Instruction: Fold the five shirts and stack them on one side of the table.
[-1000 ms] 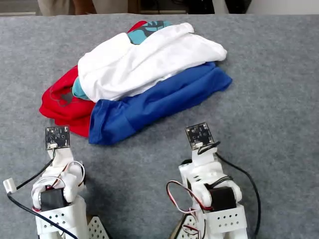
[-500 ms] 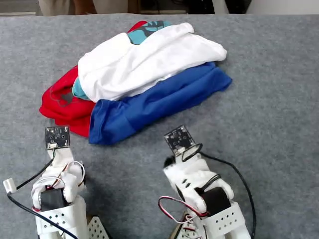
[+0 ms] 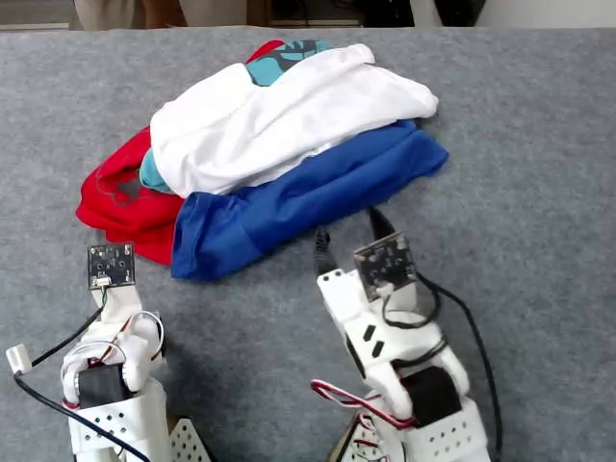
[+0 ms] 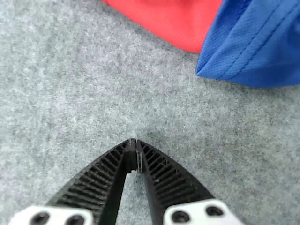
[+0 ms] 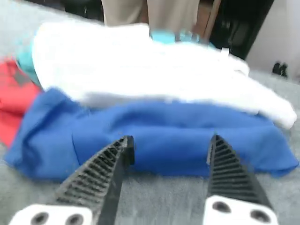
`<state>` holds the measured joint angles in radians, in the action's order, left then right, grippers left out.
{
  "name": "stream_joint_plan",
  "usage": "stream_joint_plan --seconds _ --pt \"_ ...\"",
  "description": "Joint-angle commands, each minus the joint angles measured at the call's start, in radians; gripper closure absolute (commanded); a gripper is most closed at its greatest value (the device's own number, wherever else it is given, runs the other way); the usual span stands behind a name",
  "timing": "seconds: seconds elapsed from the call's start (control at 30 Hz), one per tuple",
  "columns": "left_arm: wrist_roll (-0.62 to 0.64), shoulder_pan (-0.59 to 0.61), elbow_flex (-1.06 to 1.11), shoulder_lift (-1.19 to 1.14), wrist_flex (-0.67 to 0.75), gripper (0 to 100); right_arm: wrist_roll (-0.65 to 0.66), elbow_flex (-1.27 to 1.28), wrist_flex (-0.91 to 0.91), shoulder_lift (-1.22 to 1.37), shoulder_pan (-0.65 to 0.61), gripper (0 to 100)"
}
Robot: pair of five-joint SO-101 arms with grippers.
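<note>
Gaping wide, the right gripper [image 3: 348,231] sits at the near edge of the blue shirt [image 3: 289,202], its jaws facing the cloth. The left gripper [image 4: 132,143] is closed on nothing, over bare grey table [image 3: 539,192] near the heap's corner. All the shirts lie unfolded in one crumpled heap toward the table's far side — white shirt [image 3: 279,115] on top, blue beneath, red shirt [image 3: 120,197] on the left arm's side, a teal shirt [image 3: 279,60] peeking out.

Bright even light from overhead, soft faint shadows, muted highlights
</note>
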<state>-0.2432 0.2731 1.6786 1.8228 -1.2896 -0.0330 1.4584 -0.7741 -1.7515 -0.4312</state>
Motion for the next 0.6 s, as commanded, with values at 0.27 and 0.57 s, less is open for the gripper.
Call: stream_joint_plan --seconds 0.27,0.57 --pt "0.011 -0.003 0.012 -0.001 0.014 98 -0.141 -0.928 -0.209 1.044 -0.087 73.5" --pt "0.011 0.002 0.012 -0.001 0.014 98 -0.14 -1.362 -0.149 1.607 -0.199 73.5"
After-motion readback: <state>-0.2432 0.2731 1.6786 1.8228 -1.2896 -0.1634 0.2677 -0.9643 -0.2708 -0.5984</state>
